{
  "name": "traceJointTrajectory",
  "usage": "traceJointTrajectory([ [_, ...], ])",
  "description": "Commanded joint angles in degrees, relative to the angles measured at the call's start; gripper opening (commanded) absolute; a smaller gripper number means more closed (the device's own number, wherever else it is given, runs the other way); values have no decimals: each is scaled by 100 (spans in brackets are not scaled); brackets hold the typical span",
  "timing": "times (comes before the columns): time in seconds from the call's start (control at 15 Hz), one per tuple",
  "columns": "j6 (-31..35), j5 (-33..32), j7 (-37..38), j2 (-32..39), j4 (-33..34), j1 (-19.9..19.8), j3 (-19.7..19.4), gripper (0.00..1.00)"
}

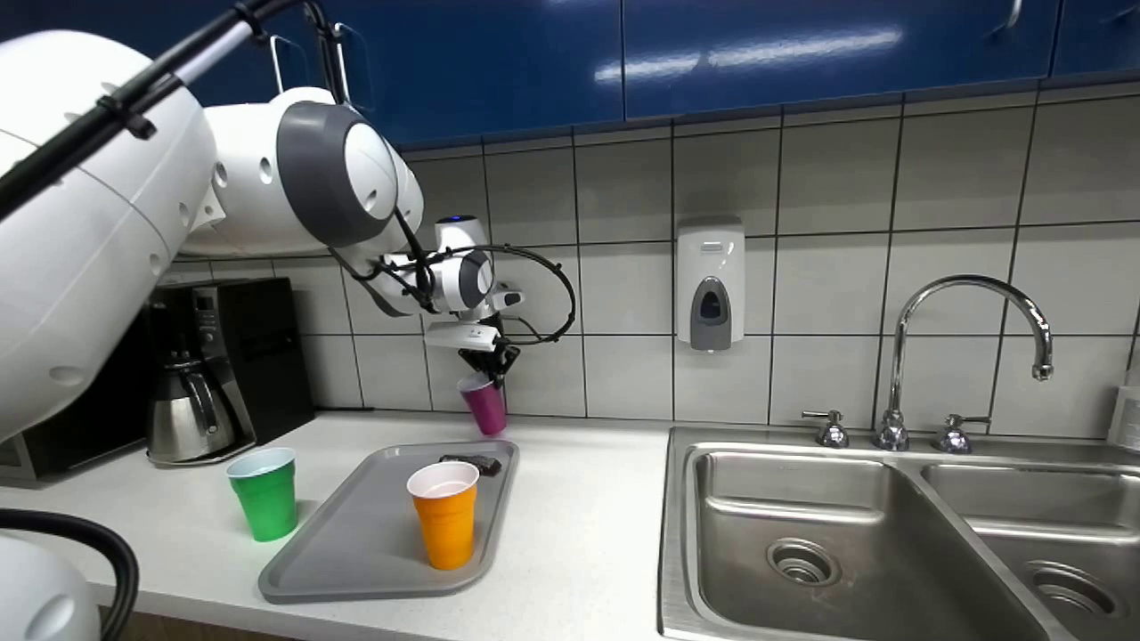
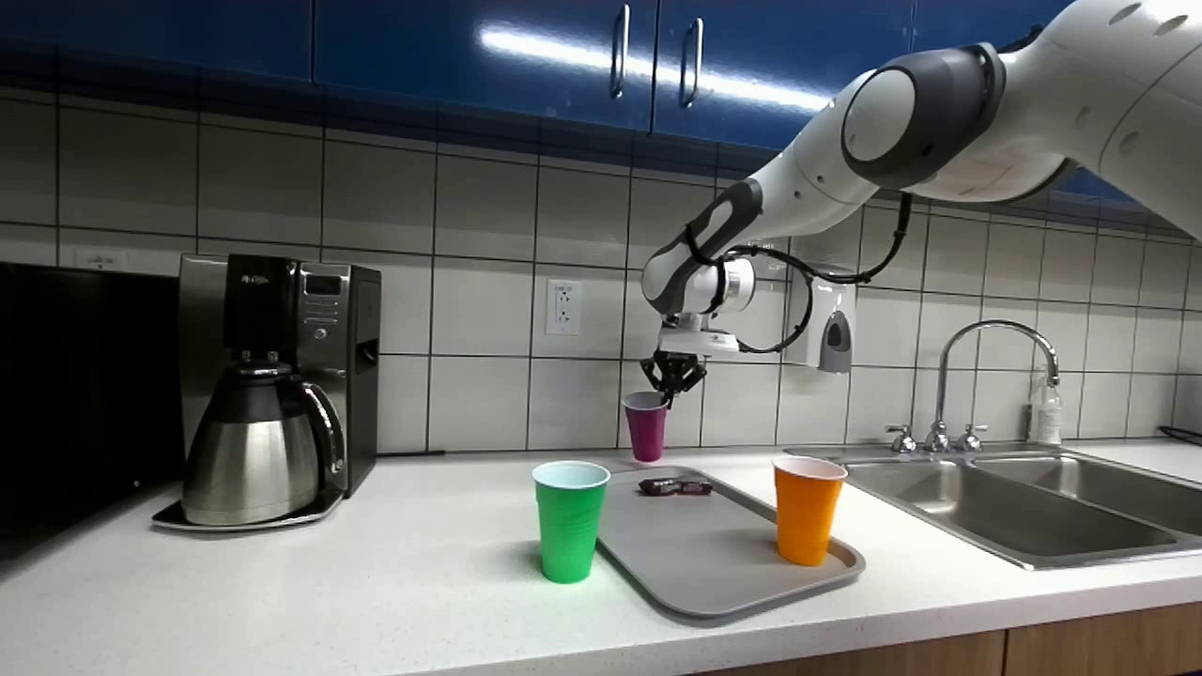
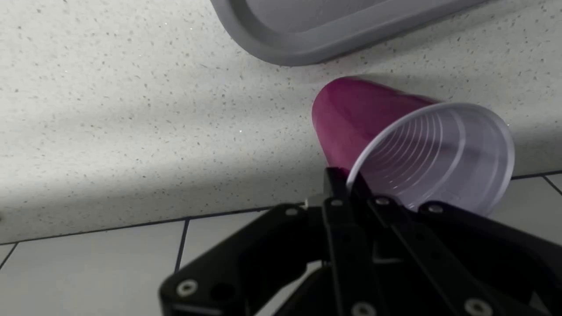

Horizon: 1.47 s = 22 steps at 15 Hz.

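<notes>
One magenta cup (image 2: 646, 432), one green cup (image 2: 569, 526) and one orange cup (image 2: 806, 516) make three cups, and there are also one gripper (image 3: 349, 179), one tray (image 1: 356, 534), one coffee maker (image 2: 326, 357), one carafe (image 2: 252, 467), one wall dispenser (image 1: 711, 285), one faucet (image 1: 964, 279), two faucet handles (image 1: 833, 434) (image 1: 953, 439) and two sink basins (image 1: 757, 525) (image 1: 1051, 525).

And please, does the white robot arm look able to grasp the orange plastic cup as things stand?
Probably not yet: its black gripper holds a tilted magenta plastic cup; otherwise, the orange cup stands upright, with nothing visible above it.
</notes>
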Motion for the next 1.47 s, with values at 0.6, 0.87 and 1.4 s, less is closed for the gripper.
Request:
traceJointTrajectory([
  [0.6, 214, 118, -255, -889, -1132, -131, 174, 1],
  [0.87, 331, 155, -468, -1322, -1704, -177, 272, 1],
  [1.4, 542, 373, -969, -2005, -2636, -252, 548, 1],
])
